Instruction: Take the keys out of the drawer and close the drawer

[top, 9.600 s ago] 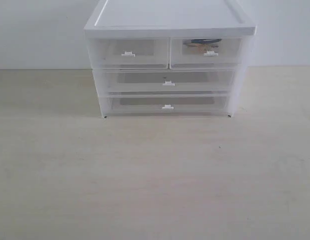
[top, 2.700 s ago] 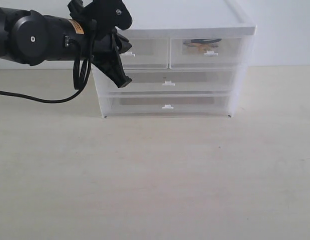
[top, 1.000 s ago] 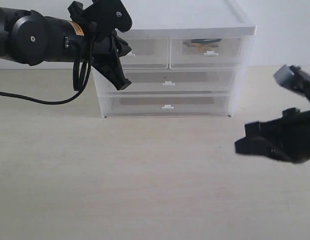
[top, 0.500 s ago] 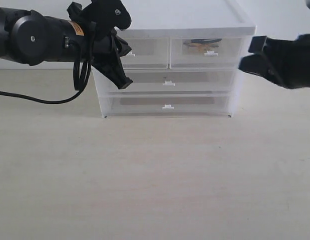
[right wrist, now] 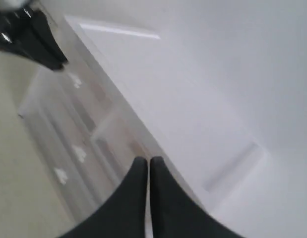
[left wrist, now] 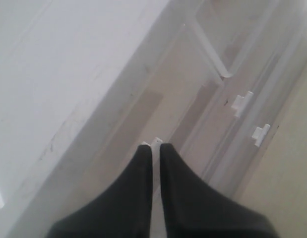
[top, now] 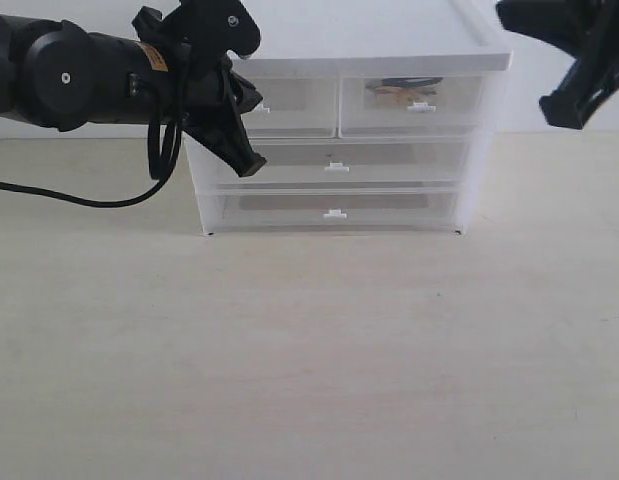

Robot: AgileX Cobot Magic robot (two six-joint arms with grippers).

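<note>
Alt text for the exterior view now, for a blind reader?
A white drawer unit with four translucent drawers, all shut, stands on a pale table, the keys showing through the top right drawer. The left gripper hangs before its left front; the right gripper is off its upper right corner, both empty.

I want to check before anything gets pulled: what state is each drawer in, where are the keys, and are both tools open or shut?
Top right drawer: closed.
Keys: inside the top right drawer.
Top left drawer: closed.
Middle drawer: closed.
Bottom drawer: closed.
Left tool: shut, tips at the top left drawer's handle.
Right tool: shut, holding nothing, up beside the unit's top.
</note>
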